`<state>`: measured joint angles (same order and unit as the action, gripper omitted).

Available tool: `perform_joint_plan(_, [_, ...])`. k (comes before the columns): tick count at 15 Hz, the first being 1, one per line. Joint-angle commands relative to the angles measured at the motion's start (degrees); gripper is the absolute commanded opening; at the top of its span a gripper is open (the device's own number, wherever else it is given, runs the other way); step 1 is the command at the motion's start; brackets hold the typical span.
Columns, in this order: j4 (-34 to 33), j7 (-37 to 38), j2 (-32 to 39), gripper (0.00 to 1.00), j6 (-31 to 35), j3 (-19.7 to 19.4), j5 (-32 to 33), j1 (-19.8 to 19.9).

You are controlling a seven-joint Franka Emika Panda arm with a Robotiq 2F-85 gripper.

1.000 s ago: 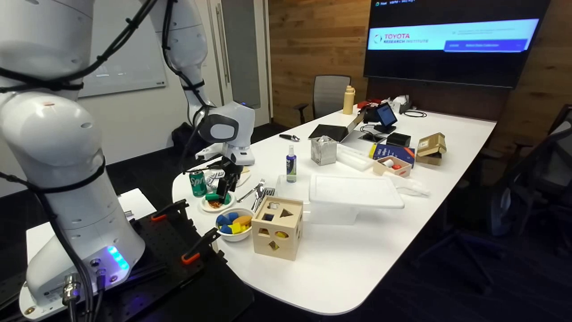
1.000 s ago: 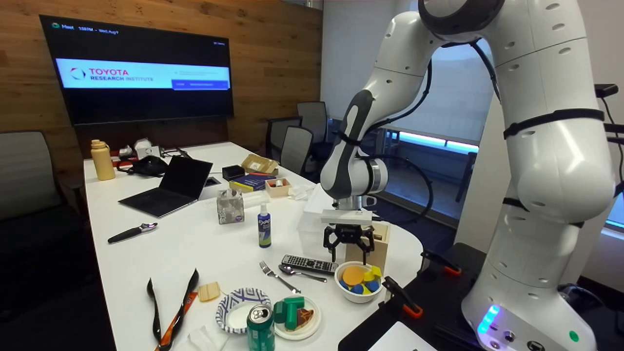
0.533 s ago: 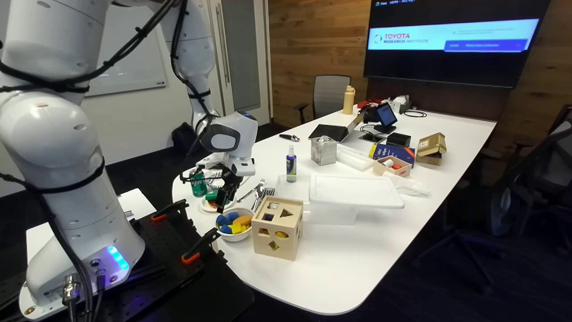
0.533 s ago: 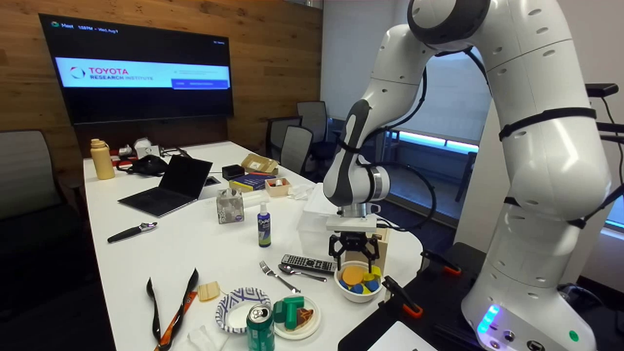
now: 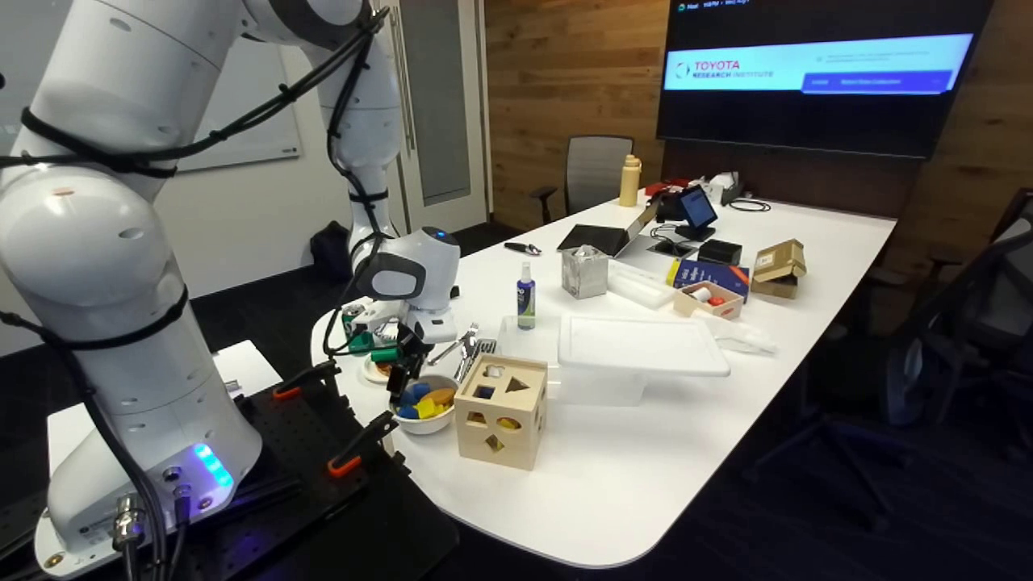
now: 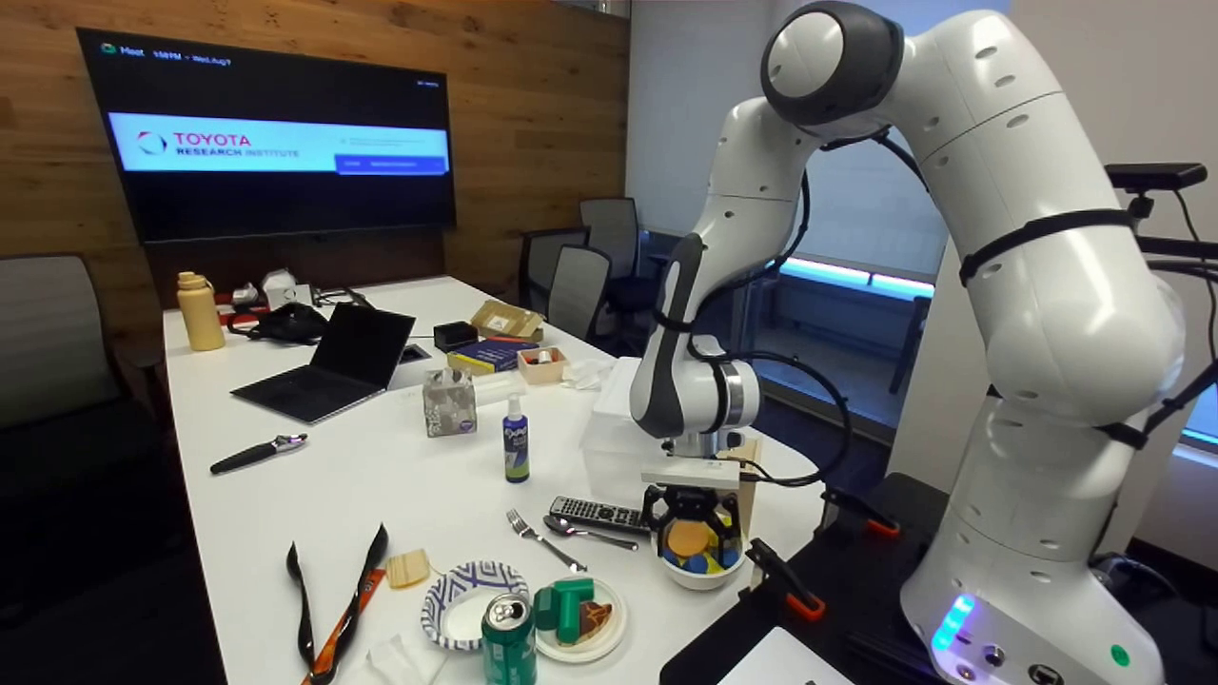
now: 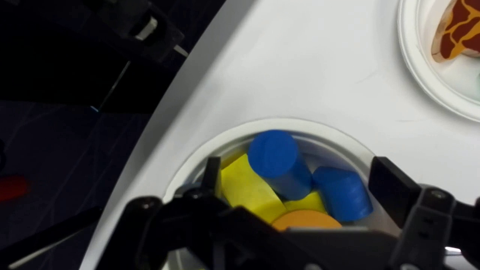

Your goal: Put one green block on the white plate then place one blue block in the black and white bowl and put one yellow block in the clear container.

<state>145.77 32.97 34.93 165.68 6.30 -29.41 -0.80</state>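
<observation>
My gripper (image 6: 693, 550) is open and empty, its fingers down at the white bowl (image 6: 702, 580). In the wrist view, an upright blue cylinder (image 7: 279, 161), another blue block (image 7: 341, 195) and a yellow block (image 7: 251, 187) lie between the fingertips (image 7: 302, 182), with an orange piece in front. The left finger is inside the rim; the right one is at the rim. Green blocks (image 6: 569, 609) and a pizza-like piece lie on the white plate (image 6: 618, 636). The black and white bowl (image 6: 473, 582) stands beside it. A small upright clear container cannot be made out.
The wooden cube (image 5: 500, 420) stands close beside the white bowl. A see-through plastic tub (image 5: 601, 387) with a white lid is behind it. A green can (image 6: 509, 642), remote (image 6: 598, 514), fork (image 6: 547, 540), spoon (image 6: 590, 535), tongs (image 6: 347, 618) and spray bottle (image 6: 516, 442) are around.
My gripper has come down from above the white bowl until its fingers are around the blocks in it. It has stayed open. The objects have not visibly moved.
</observation>
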Motion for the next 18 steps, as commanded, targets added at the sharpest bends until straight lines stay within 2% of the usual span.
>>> perform_joint_plan(1, [-0.57, -2.62, 2.00, 1.00, 2.78, 1.79, -2.13, 2.19])
perform_joint_plan(3, [-0.45, -2.66, 2.32, 1.00, 3.54, 1.99, -2.16, 2.63])
perform_joint_plan(4, [-0.50, -2.66, 2.48, 0.75, 3.66, 1.95, -2.10, 2.64])
perform_joint_plan(6, [-0.57, -3.21, 2.72, 0.66, 4.05, 2.15, -2.11, 3.15])
perform_joint_plan(13, [-0.27, -5.38, 3.11, 0.12, 6.61, 4.39, -2.75, 6.02])
perform_joint_plan(14, [-0.09, -5.43, 2.83, 0.08, 6.79, 4.51, -2.78, 6.20])
perform_joint_plan(18, [1.46, -7.13, -0.55, 0.08, 6.13, 5.15, -2.12, 6.72])
